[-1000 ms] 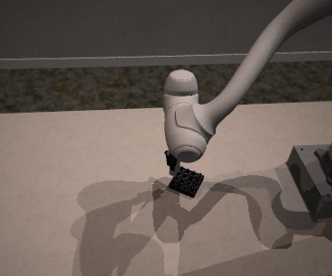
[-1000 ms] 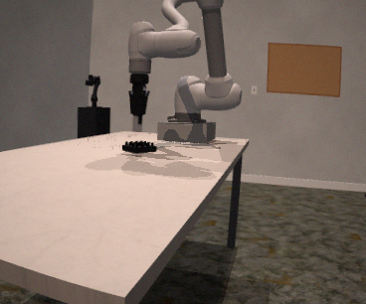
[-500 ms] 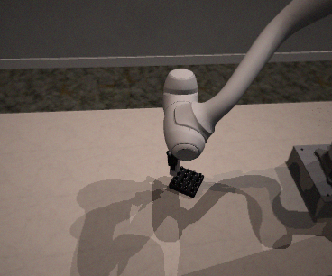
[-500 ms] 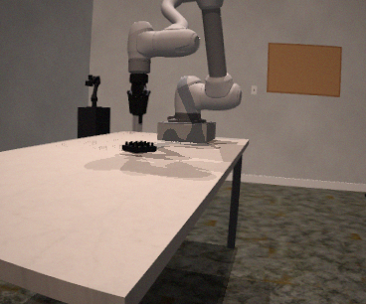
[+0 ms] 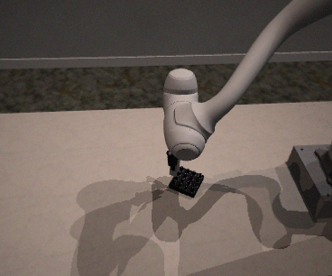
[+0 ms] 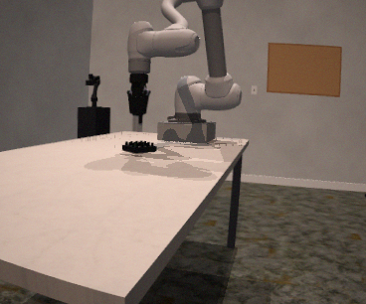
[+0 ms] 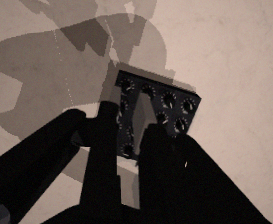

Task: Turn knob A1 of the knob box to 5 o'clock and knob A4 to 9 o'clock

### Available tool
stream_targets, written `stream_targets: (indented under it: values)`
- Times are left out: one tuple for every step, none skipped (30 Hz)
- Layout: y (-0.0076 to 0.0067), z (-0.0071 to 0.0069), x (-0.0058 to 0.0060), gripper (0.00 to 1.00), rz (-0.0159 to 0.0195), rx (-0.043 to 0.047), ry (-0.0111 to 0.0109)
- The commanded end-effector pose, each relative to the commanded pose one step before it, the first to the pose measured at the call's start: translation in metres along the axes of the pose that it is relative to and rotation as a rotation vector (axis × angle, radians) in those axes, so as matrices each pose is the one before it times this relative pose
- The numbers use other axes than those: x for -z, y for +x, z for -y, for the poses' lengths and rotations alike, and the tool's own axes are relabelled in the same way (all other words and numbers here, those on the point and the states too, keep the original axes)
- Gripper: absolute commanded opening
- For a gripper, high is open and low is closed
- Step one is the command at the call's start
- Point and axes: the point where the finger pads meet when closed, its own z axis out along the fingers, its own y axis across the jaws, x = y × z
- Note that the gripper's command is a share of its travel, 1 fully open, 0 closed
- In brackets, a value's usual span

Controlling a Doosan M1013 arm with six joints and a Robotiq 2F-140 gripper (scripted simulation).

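The black knob box (image 5: 187,183) (image 6: 139,147) (image 7: 157,103) stands on the table, turned at an angle in the wrist view. Its far row of four knobs shows there; the white lines are too small to read surely. The fingers cover several nearer knobs. The printed names and the socket cannot be made out, so I cannot tell which row is A. My gripper (image 5: 174,170) (image 6: 138,128) (image 7: 126,103) points down above the box, beside its edge in the top view. Its fingers stand slightly apart, with a narrow gap and nothing held. It does not touch the box.
The pale table (image 5: 36,153) (image 6: 80,209) carries the arm's grey base block (image 5: 304,176) (image 6: 186,131), to the right of the box in the top view. The arm's shadows fall over the table around the box. A black stand (image 6: 93,121) shows in the background.
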Motion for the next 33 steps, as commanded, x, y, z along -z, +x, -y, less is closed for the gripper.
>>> stream_targets:
  values:
    - [-0.00001, 0.00004, 0.00013, 0.12, -0.00004, 0.00003, 0.00022]
    - [0.00000, 0.00000, 0.00000, 0.12, 0.00000, 0.00000, 0.00000]
    - [0.00000, 0.00000, 0.00000, 0.12, 0.00000, 0.00000, 0.00000]
    - [0.00000, 0.00000, 0.00000, 0.12, 0.00000, 0.00000, 0.00000]
    - [0.00000, 0.00000, 0.00000, 0.12, 0.00000, 0.00000, 0.00000]
    - [0.00000, 0.00000, 0.00000, 0.12, 0.00000, 0.00000, 0.00000]
    - [0.00000, 0.00000, 0.00000, 0.12, 0.00000, 0.00000, 0.00000]
    - [0.00000, 0.00000, 0.00000, 0.12, 0.00000, 0.00000, 0.00000]
    - [0.00000, 0.00000, -0.00001, 0.12, 0.00000, 0.00000, 0.00000]
    - [0.00000, 0.00000, -0.00003, 0.12, 0.00000, 0.00000, 0.00000]
    - [0.00000, 0.00000, -0.00005, 0.12, 0.00000, 0.00000, 0.00000]
    - [0.00000, 0.00000, -0.00009, 0.12, 0.00000, 0.00000, 0.00000]
    - [0.00000, 0.00000, 0.00000, 0.12, 0.00000, 0.00000, 0.00000]
    - [0.00000, 0.00000, 0.00000, 0.12, 0.00000, 0.00000, 0.00000]
    - [0.00000, 0.00000, -0.00013, 0.12, 0.00000, 0.00000, 0.00000]
    - [0.00000, 0.00000, -0.00019, 0.12, 0.00000, 0.00001, 0.00000]
    - [0.00000, 0.00000, -0.00024, 0.12, 0.00000, 0.00001, 0.00001]
    - [0.00000, 0.00000, -0.00031, 0.12, 0.00001, 0.00001, 0.00001]
    - [0.00000, 0.00000, -0.00037, 0.12, 0.00001, 0.00001, 0.00001]
    - [0.00000, 0.00000, -0.00044, 0.12, 0.00001, 0.00001, 0.00001]
    - [0.00000, 0.00000, -0.00051, 0.12, 0.00001, 0.00002, 0.00001]
    - [0.00000, 0.00000, -0.00058, 0.12, 0.00001, 0.00002, 0.00002]
    - [0.00000, 0.00000, -0.00066, 0.12, 0.00001, 0.00002, 0.00002]
    - [0.00000, 0.00000, -0.00073, 0.12, 0.00001, 0.00002, 0.00002]
    - [0.00000, 0.00000, -0.00080, 0.12, 0.00001, 0.00001, 0.00001]
    - [0.00000, 0.00000, -0.00086, 0.12, 0.00000, 0.00000, 0.00000]
    - [0.00000, 0.00000, -0.00093, 0.12, 0.00000, 0.00000, 0.00000]
    - [0.00000, 0.00000, -0.00100, 0.12, 0.00000, 0.00000, 0.00000]
    - [0.00000, 0.00000, -0.00106, 0.12, 0.00000, 0.00000, 0.00000]
    - [0.00000, 0.00000, 0.00000, 0.12, 0.00000, 0.00000, 0.00000]
    - [0.00000, 0.00000, 0.00000, 0.12, 0.00000, 0.00000, 0.00000]
    - [0.00000, 0.00000, -0.00111, 0.12, 0.00000, 0.00000, 0.00000]
    - [0.00000, 0.00000, -0.00116, 0.12, 0.00000, 0.00000, 0.00000]
